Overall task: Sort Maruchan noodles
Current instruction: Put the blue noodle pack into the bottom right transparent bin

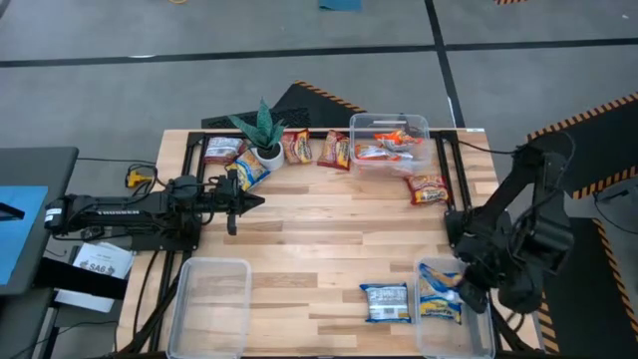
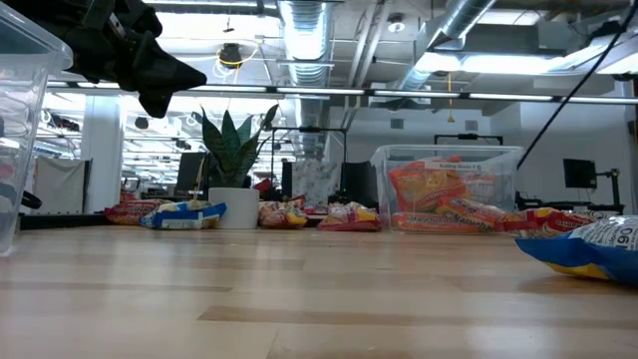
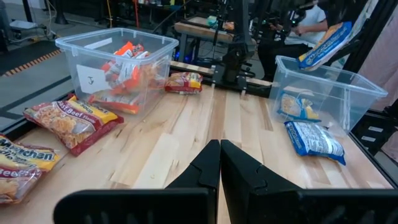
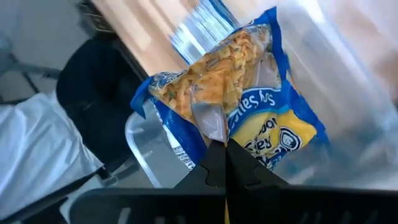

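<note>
A blue-yellow packet point(image 4: 249, 118) hangs clamped in the right tool point(image 4: 225, 163) above the near right bin point(image 1: 478, 334), which holds another packet. A blue packet point(image 1: 385, 301) lies just beside that bin on the table point(image 1: 319, 229). The left tool point(image 3: 219, 163), fingers together, hovers near the plant point(image 1: 261, 130).

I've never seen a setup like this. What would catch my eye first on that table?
Probably the right pincer, clamped on a blue-and-yellow noodle packet dangling over a clear bin at the table's near right corner. Next, the far bin stuffed with red-and-white packets, and a spiky green plant beside a row of loose packets along the far edge. The left pincer hangs shut and empty over the left side.
</note>
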Tool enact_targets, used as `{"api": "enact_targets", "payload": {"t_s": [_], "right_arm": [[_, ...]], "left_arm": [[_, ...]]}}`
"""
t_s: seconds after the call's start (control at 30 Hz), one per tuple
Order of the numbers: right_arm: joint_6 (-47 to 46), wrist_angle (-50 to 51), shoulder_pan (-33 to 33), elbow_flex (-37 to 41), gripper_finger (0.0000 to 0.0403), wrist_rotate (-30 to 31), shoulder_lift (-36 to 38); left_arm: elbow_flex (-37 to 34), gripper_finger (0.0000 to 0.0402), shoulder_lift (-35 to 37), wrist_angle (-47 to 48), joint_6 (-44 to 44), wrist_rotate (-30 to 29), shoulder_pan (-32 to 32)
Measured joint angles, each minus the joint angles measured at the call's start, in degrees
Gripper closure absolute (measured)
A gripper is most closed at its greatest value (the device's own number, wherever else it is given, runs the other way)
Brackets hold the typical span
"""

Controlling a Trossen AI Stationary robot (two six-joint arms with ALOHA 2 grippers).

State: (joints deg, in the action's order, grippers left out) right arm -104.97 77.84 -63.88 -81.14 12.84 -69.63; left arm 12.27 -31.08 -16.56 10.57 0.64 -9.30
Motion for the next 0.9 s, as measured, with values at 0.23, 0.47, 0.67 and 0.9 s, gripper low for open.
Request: {"api": "enact_targets", "payload": {"t_s": [0.23, 0.47, 0.67, 0.9], "right_arm": [[-9.1, -1.0, -3.2, 0.0, 0.0396, -1.2, -3.4], [-9.1, -0.7, -3.1, 0.0, 0.0368, -1.2, -6.7], [-9.1, 0.7, -1.9, 0.0, 0.0355, -1.8, -8.1], [-5.7, 2.0, 0.7, 0.0, 0.0354, -2.4, -8.4]], "left_arm": [[0.0, 0.0401, 0.0, 0.0, 0.0, 0.0, 0.0], [0.0, 0.0401, 0.0, 0.0, 0.0, 0.0, 0.0], [0.0, 0.0401, 0.0, 0.0, 0.0, -1.0, 0.0], [0.0, 0.0401, 0.0, -0.2, -0.9, -1.3, 0.0]]}}
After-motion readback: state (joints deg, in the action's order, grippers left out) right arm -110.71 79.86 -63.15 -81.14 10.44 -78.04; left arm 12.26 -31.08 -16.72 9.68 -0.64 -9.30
